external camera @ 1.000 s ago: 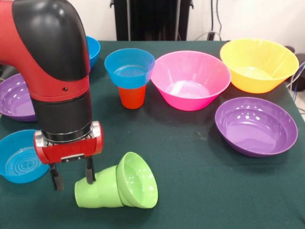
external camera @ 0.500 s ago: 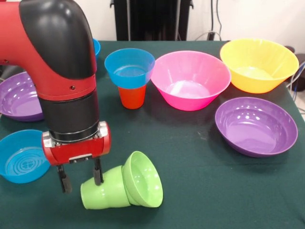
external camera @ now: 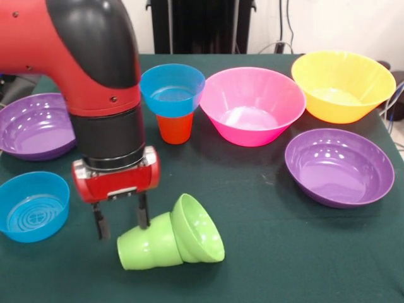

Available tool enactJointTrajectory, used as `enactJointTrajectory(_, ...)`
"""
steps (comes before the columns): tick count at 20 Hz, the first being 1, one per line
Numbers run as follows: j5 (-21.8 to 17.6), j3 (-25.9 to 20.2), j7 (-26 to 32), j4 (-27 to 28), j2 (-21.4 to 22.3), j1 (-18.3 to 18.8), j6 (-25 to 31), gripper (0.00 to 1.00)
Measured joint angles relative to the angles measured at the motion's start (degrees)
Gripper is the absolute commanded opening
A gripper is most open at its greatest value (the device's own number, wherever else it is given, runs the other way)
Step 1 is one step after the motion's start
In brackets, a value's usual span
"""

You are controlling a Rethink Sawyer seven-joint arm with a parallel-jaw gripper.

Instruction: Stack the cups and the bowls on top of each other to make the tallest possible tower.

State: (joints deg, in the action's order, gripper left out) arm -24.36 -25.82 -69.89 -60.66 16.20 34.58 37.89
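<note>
Arm (external camera: 95,76) vertical, claw (external camera: 121,222) down, fingers apart

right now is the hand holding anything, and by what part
Nothing looks held: the hand is open, one finger against the base end of the toppled green cup, the other clear of it.

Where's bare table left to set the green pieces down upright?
The widest bare cloth lies between the pink bowl, the right purple bowl and the tipped green cup. The near right corner is also free. The left side is crowded: blue bowl, end effector.

Glossy red arm (external camera: 63,50) — black elbow cover, black cylindrical wrist, red head, thin dark gripper (external camera: 122,222) fingers.
</note>
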Motion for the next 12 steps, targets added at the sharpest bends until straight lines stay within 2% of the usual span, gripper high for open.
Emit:
enactJointTrajectory(4,-0.07,2.36,-0.01,-1.78,1.05,-1.53,0.0,1.0)
enactJointTrajectory(9,-0.24,7.47,-0.02,-2.65,1.68,-4.96,-0.01,1.0)
enactJointTrajectory(10,-0.29,9.79,-0.02,-2.65,1.55,-6.47,0.0,1.0)
enactJointTrajectory(12,-0.31,11.01,-0.02,-2.65,1.44,-7.19,0.01,1.0)
